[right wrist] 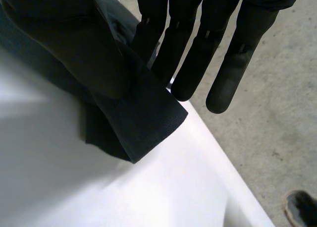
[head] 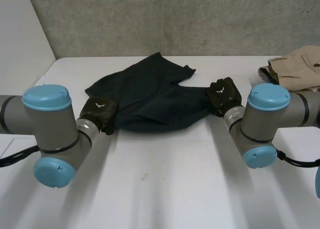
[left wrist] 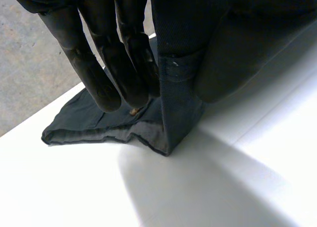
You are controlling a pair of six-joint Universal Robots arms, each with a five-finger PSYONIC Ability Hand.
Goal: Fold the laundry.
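A dark navy garment lies crumpled on the white table, towards the back. My left hand is at its near left corner. In the left wrist view a hemmed edge of the garment is pinched between the thumb and the straight fingers, and it hangs down to the table. My right hand is at the near right corner. There the thumb presses a hemmed fold of the garment against the straight fingers.
A beige garment lies bunched at the table's back right corner. Grey floor shows behind the table. In the right wrist view the table's edge runs close beside my right hand, with an end of the beige garment in the bottom right corner.
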